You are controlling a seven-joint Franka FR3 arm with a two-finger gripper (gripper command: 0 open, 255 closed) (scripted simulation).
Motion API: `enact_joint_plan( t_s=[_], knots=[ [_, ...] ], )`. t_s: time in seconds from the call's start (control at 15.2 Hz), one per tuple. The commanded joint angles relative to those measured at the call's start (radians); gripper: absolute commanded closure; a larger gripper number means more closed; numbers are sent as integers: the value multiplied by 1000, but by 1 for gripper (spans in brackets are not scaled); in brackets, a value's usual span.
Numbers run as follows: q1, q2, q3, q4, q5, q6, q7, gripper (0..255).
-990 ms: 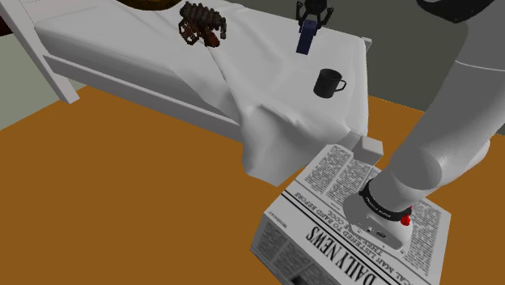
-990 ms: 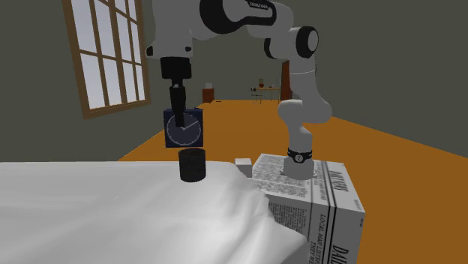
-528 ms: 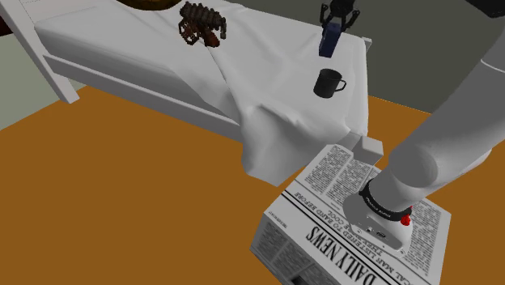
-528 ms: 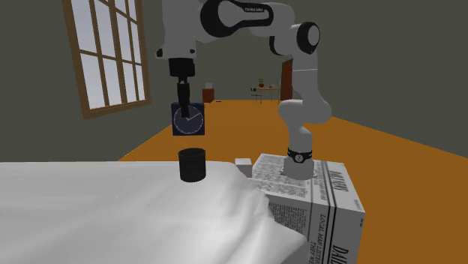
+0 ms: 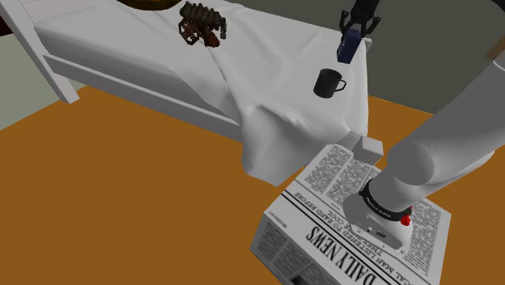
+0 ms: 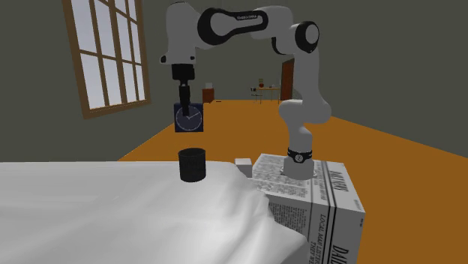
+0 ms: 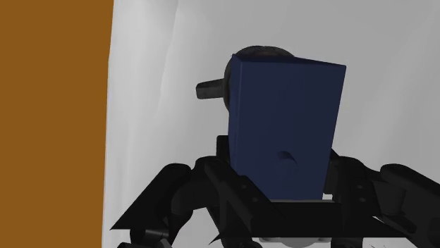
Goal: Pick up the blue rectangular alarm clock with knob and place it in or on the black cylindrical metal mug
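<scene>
My claw (image 6: 184, 99) is clamped on the clock (image 6: 187, 118) by its top, roughly above the mug (image 6: 192, 164); looks rigid, light, slick-faced, so flat sides grip best.

White robot arm (image 6: 300, 97) of smooth, rounded, tube-like links, with dark grey to black joints between them. Small dark lettering (image 6: 251, 13) along the topmost link, upper middle of the second exterior view. Black band (image 5: 380, 206) with tiny white print round the arm's foot, lower right of the shoulder view. Small red part (image 5: 407, 217) just beside it on a white base plate (image 5: 380, 232). All-black gripper (image 6: 184, 105), angular and faceted.
</scene>
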Motion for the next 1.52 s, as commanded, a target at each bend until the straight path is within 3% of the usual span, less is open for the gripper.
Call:
enact_joint_plan(
  t_s=[0.0,0.86,1.39,1.45],
  knots=[
    [-1,-2,-1,-27,-1,25,-2,255],
    [-2,31,-1,-163,10,192,-9,255],
    [-2,31,-1,-163,10,192,-9,255],
    [-3,32,-2,-161,11,192,-10,0]
  ],
)
